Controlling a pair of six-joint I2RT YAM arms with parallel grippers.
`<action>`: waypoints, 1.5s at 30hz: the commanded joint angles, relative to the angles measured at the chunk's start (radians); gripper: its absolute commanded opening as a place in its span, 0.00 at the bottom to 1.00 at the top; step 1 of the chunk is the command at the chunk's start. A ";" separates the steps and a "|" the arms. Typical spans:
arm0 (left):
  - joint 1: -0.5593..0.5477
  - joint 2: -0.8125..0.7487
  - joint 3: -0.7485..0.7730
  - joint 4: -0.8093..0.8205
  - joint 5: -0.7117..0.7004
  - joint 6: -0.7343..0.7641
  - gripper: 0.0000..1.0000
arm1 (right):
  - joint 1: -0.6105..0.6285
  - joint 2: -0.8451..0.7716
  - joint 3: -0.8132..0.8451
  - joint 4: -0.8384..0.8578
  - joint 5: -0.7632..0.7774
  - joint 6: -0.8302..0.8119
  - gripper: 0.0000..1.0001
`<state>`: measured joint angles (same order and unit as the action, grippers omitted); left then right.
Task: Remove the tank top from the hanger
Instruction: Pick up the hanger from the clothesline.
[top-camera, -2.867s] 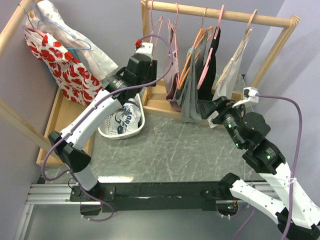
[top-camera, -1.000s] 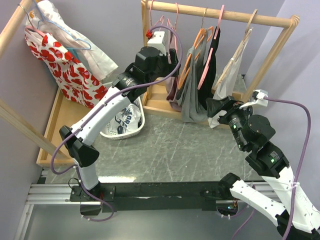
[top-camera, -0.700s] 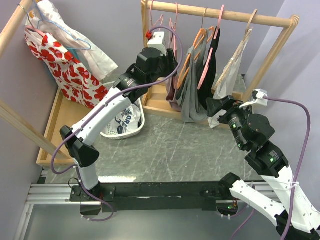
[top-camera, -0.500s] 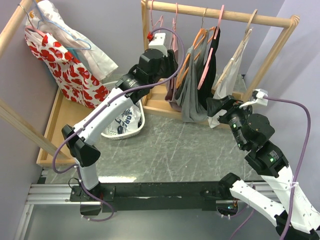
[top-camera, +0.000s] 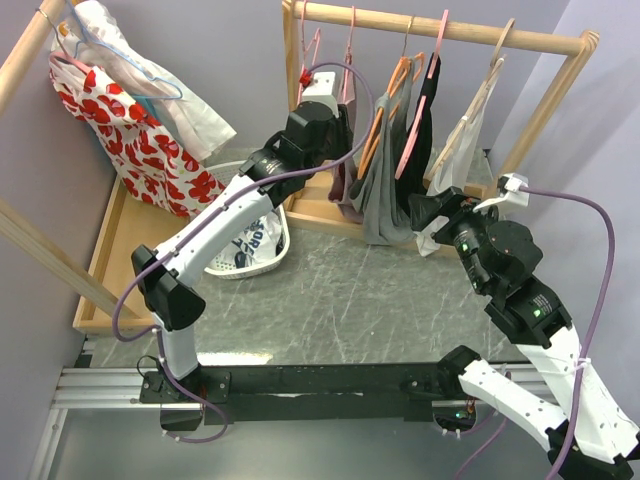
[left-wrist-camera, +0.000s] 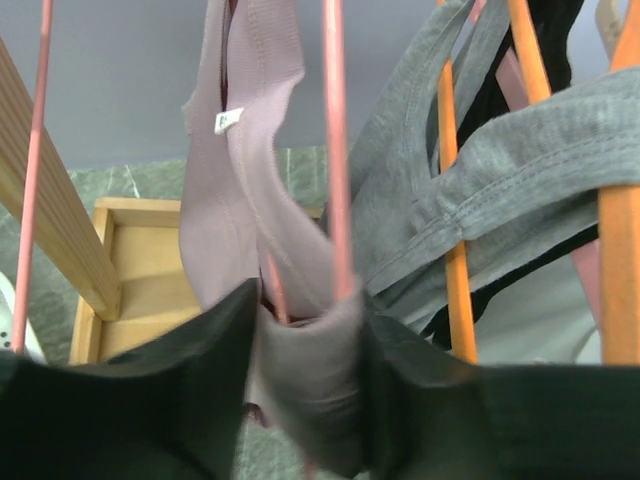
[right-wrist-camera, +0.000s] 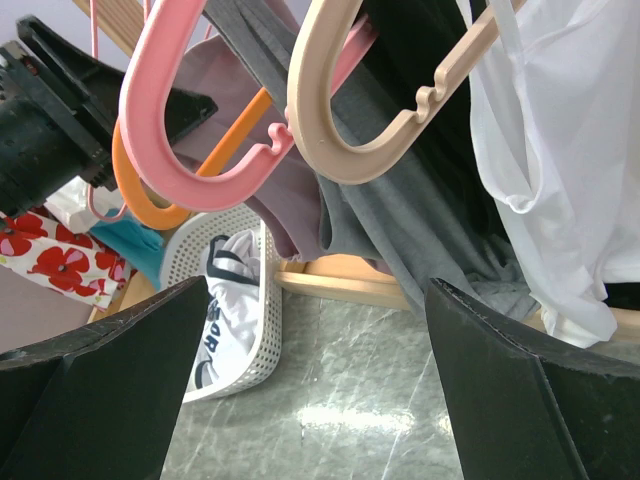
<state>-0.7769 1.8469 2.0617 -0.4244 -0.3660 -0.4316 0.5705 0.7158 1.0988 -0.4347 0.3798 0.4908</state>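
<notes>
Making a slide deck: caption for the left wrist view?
Jaws closing on the mauve tank top on its pink hanger; grey tops alongside.

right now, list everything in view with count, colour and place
back rack: one, wood, table's far edge
mauve tank top: one, mauve, on thin pink hanger, rack's left end
grey tank top: one, grey, on orange hanger, next along
black garment: one, black, on pink hanger, mid rack
white garment: one, white, on beige hanger, right end
floral garment: one, red-and-white, side rack, far left
basket: one, white, left of back rack
table: one, grey marble, before the arms
left gripper: one, black, closing on mauve tank top
right gripper: one, black, open, below hanger ends
</notes>
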 joint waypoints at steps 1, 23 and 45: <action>-0.005 0.005 0.006 0.033 -0.021 0.014 0.38 | -0.018 0.004 0.012 0.027 -0.025 0.005 0.96; -0.007 -0.098 0.051 -0.020 -0.090 0.129 0.01 | -0.070 -0.001 -0.014 0.042 -0.097 0.019 0.96; -0.007 -0.431 -0.236 0.064 -0.031 0.197 0.01 | -0.084 -0.030 -0.037 0.050 -0.140 0.083 0.96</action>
<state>-0.7807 1.5547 1.8462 -0.4610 -0.3950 -0.2516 0.4942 0.6968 1.0714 -0.4179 0.2581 0.5564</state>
